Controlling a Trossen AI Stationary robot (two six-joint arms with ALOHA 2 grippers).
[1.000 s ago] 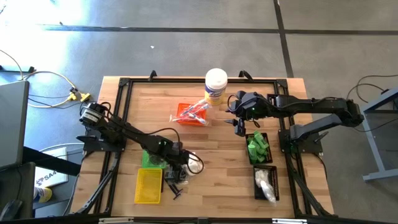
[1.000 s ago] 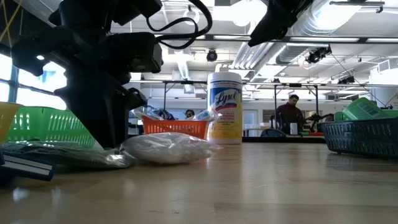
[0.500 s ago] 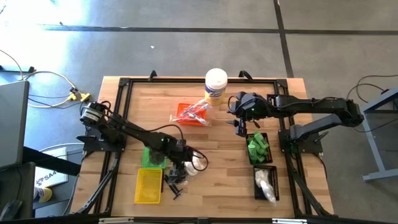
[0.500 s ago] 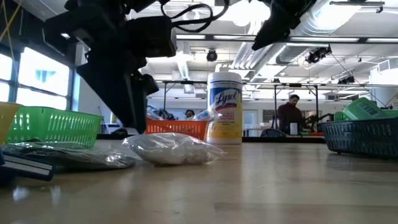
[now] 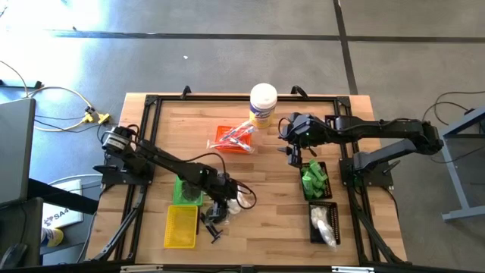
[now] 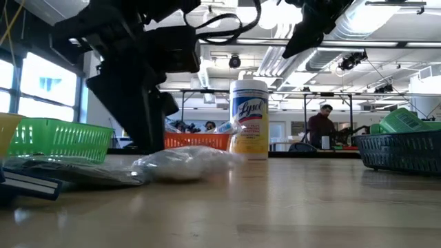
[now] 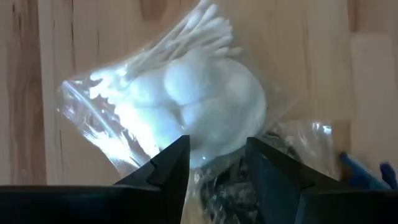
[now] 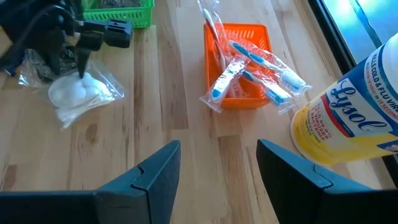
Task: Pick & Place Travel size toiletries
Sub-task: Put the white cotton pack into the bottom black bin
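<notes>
Toiletries lie sorted by kind across the wooden table [image 5: 258,227], which explains where each one sits. Nearest the table's front edge, a yellow mesh tray [image 5: 181,226] rests at the left corner with small black pieces [image 5: 212,221] strewn just beside it, and a black mesh tray [image 5: 323,222] at the right corner holds white fluffy bits in clear bags [image 5: 323,221] — evidently the home for that sort. Just behind the black pieces lies a clear plastic bag of white cotton balls and cotton swabs [image 7: 186,102], loose on the bare wood, near the green mesh tray [image 5: 184,193]. The left gripper [image 7: 214,163] hangs directly over this bag with its two dark fingers parted and nothing between them; their tips straddle the bag's near edge, so the placement reads as lining up for a pinch on the plastic — a judgement, since no grip is made. Farther back on the right, a second black tray carries small green bottles [image 5: 313,180]. The right gripper [image 8: 217,163] waits above the table just behind that tray, fingers apart and empty, probably kept clear of the left arm's work. Beyond, an orange mesh tray [image 8: 214,37] holds thin clear-wrapped blue-white sticks [image 8: 249,65], and a tall white canister with a yellow label [image 5: 263,104] stands at the far edge.
</notes>
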